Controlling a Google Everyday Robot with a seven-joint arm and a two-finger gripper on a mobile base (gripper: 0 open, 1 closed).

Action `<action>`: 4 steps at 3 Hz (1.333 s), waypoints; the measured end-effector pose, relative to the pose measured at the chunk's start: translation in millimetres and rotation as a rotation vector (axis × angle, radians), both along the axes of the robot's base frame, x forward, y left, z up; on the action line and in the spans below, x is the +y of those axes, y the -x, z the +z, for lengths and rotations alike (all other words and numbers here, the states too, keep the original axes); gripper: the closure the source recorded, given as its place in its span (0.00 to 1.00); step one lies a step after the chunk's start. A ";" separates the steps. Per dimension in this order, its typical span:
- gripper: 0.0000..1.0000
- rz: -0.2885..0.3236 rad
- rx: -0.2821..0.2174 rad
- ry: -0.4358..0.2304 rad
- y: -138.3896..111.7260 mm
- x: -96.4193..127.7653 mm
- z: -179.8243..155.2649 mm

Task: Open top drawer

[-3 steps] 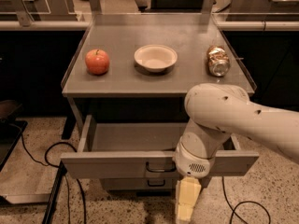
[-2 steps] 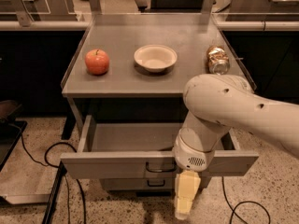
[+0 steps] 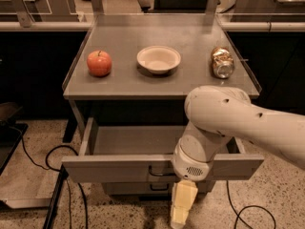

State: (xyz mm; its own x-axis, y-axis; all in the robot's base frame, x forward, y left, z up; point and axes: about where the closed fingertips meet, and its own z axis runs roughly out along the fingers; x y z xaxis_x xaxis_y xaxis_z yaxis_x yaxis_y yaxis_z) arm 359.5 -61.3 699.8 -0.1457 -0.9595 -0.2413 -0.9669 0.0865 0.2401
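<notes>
The gripper hung nearest, and whether it was open or closed could not be told. Just behind and above it, the top drawer stood pulled out. Farther back and higher, an apple, a bowl and a can sat on the table.

Top drawer — matt grey metal; end effector below its front — smooth cream plastic.

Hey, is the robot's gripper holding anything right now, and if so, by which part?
Nothing, as far as can be seen. The gripper hangs below the front panel of the open top drawer, clear of its handle.
</notes>
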 end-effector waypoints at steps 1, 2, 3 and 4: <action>0.00 -0.004 -0.021 -0.019 -1.7 15.0 -7.0; 0.00 -0.011 -0.010 -0.023 0.4 21.4 -15.2; 0.00 -0.021 0.017 -0.023 5.5 20.5 -25.0; 0.00 -0.049 0.043 -0.011 17.6 8.0 -27.5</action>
